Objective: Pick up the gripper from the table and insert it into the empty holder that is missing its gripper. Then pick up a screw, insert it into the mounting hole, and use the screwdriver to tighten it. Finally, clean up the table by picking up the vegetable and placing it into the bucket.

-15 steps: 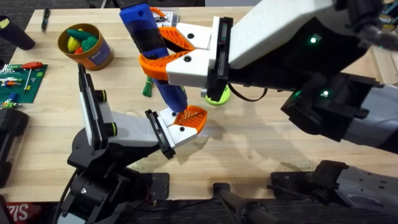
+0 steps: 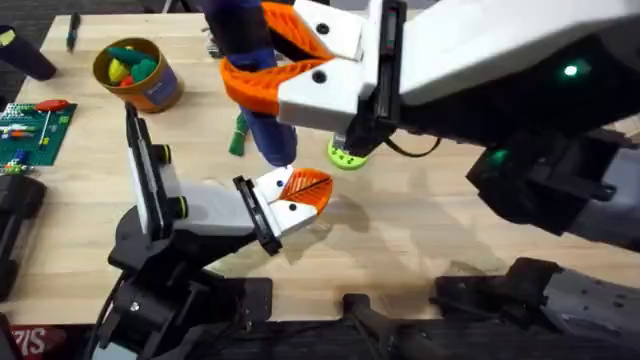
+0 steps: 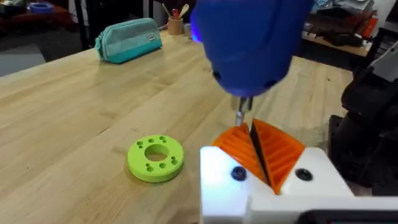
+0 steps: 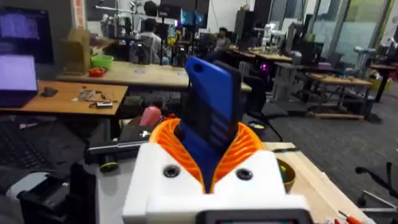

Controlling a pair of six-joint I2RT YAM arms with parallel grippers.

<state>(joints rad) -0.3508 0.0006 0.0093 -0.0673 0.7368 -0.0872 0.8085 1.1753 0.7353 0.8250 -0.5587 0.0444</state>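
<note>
Screwdriver (image 2: 262,100) hangs near-vertical, bit down, tip just above the white base of the gripper (image 2: 298,192), which sits seated in the holder (image 2: 262,212) at the end of my left arm. In the left wrist view the bit (image 3: 241,116) stands a little above and beside the dark screw hole (image 3: 238,173), not yet in it. Right gripper (image 2: 262,58) is clamped around the blue barrel. Left gripper: closed. My read: the next move is a small drop along the driver's axis.
</note>
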